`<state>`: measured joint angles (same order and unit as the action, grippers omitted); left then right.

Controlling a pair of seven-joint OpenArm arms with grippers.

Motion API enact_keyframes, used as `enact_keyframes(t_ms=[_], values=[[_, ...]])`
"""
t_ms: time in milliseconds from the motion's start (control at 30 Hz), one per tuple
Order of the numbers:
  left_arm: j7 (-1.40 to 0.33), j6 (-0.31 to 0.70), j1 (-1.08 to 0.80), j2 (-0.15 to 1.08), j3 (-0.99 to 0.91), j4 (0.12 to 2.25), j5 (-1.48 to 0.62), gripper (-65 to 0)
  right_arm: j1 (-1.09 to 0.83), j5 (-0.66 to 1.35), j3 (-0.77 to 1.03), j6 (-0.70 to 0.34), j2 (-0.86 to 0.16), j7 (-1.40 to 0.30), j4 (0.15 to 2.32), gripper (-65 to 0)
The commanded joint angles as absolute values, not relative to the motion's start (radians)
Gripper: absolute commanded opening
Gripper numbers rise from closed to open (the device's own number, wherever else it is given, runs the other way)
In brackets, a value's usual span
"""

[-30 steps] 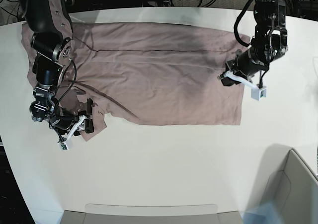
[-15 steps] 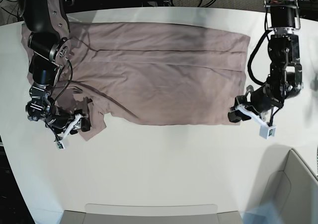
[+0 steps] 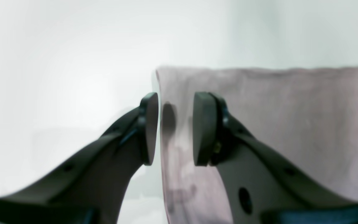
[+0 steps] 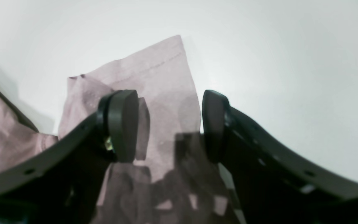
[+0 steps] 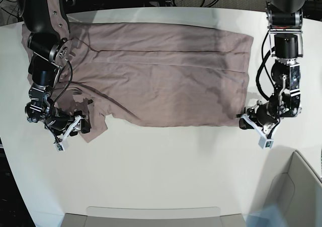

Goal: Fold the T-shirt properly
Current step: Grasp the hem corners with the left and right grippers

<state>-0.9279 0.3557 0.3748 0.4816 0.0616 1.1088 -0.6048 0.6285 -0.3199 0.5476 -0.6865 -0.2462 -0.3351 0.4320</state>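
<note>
The mauve-pink T-shirt lies spread flat across the far half of the white table. My left gripper is low at the shirt's front right corner. In the left wrist view it is open, its pads standing either side of the shirt's side edge. My right gripper is at the crumpled sleeve at the front left. In the right wrist view it is open over the sleeve's hemmed tip, with cloth lying between the pads.
A grey box stands at the front right corner. A pale tray edge runs along the table's front. Dark cables lie behind the table's far edge.
My left arm has swung down from the middle of the shirt's right edge to its front right corner. My right gripper has shifted slightly left at the sleeve.
</note>
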Motion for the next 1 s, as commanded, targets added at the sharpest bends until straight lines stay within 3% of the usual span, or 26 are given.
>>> enact_keyframes(t_ms=[0,333,633,833,967], values=[[-0.903,0.375,0.412,0.501,0.061,1.087,-0.591,-44.8,0.63,-0.38,0.544,-0.698,-0.257,-0.41,0.427,-32.6],[-0.809,0.512,0.456,0.499,0.113,0.881,-0.536,-44.8,0.633,-0.38,0.544,-0.698,-0.255,-0.41,0.427,-32.6],[-0.799,0.562,0.458,0.486,0.113,0.868,-0.545,-44.8,0.634,-0.38,0.544,-0.698,-0.251,-0.41,0.427,-32.6],[-0.799,0.664,0.492,0.489,0.113,0.866,-0.542,-44.8,0.634,-0.38,0.544,-0.698,-0.249,-0.41,0.427,-32.6],[-0.8,0.661,0.496,0.486,0.113,0.865,-0.539,-44.8,0.634,-0.38,0.544,-0.698,-0.249,-0.41,0.427,-32.6]])
